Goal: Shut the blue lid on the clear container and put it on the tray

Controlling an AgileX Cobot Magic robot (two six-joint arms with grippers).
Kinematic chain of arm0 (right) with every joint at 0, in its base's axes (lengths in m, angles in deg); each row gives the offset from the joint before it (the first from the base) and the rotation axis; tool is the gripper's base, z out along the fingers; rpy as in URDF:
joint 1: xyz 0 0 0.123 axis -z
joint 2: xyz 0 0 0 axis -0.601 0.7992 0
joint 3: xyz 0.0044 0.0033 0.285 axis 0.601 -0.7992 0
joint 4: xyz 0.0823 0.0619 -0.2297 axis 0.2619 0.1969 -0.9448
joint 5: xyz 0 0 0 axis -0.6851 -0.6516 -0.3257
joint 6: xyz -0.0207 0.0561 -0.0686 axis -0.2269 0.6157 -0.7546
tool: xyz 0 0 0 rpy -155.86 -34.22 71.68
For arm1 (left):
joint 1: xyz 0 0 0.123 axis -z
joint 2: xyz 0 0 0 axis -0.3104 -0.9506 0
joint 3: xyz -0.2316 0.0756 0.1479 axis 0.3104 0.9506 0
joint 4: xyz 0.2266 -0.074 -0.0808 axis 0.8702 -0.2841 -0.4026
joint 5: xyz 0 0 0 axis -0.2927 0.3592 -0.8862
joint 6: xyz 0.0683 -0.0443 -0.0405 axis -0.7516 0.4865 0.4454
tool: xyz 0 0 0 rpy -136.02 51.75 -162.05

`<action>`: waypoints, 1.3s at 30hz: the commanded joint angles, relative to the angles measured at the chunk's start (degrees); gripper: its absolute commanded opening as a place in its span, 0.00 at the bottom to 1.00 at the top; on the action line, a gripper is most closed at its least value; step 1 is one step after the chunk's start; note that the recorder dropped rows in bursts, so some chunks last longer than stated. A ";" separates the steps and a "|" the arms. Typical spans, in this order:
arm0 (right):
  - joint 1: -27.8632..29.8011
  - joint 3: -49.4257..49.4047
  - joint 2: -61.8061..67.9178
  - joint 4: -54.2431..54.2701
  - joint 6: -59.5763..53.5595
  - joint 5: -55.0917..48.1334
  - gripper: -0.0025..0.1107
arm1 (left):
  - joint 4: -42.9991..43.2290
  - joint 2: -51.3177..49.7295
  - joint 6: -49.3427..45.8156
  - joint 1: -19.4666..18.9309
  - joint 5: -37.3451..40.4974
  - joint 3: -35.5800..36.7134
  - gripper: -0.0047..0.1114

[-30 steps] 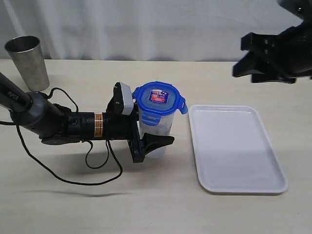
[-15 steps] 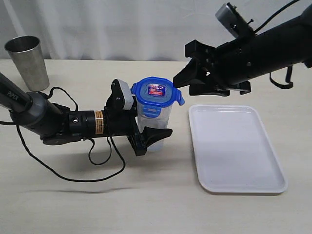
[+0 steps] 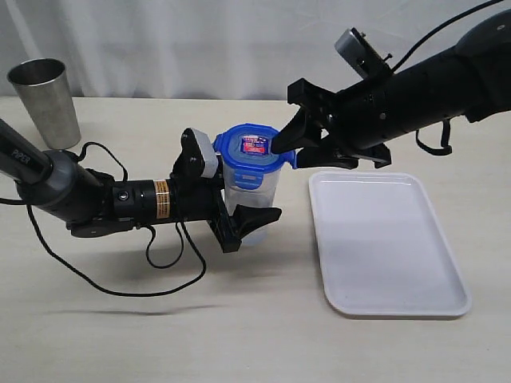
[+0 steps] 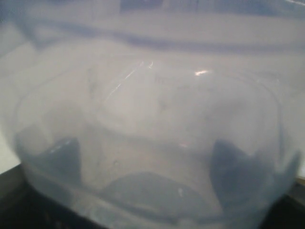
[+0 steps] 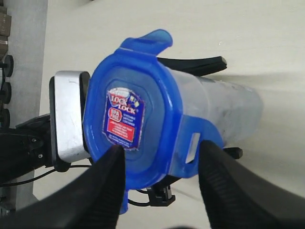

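Observation:
The clear container [image 3: 254, 194] stands upright at the table's middle, and my left gripper [image 3: 239, 209] is shut on its lower body from the left. The blue lid [image 3: 254, 150] with its red-and-white sticker sits on top, one tab sticking out to the right. My right gripper [image 3: 289, 145] is open at the lid's right side, one finger over the lid's top. In the right wrist view the lid [image 5: 138, 114] lies between the spread fingers [image 5: 102, 191] of that gripper [image 5: 162, 149]. The container wall [image 4: 152, 105] fills the left wrist view. The white tray [image 3: 383, 239] lies to the right.
A grey steel cup [image 3: 45, 102] stands at the back left. The left arm's black cable [image 3: 120, 295] loops over the table in front of that arm. A pale curtain hangs behind the table.
My right arm has swung in from the upper right and come down until its open fingers reach the lid. The left gripper and container have shifted slightly to the left.

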 commanded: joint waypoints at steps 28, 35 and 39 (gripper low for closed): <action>-0.21 0.36 7.78 4.50 -5.20 -4.53 0.31 | -0.84 0.82 0.14 -0.20 -0.17 -0.20 0.04; -0.21 0.36 9.72 9.45 -9.81 -5.17 0.31 | -0.42 0.82 0.26 -0.20 -0.28 -0.20 0.04; -0.21 0.36 9.86 9.08 -11.32 -5.87 0.31 | -0.42 0.82 0.26 -0.20 -0.18 -0.20 0.04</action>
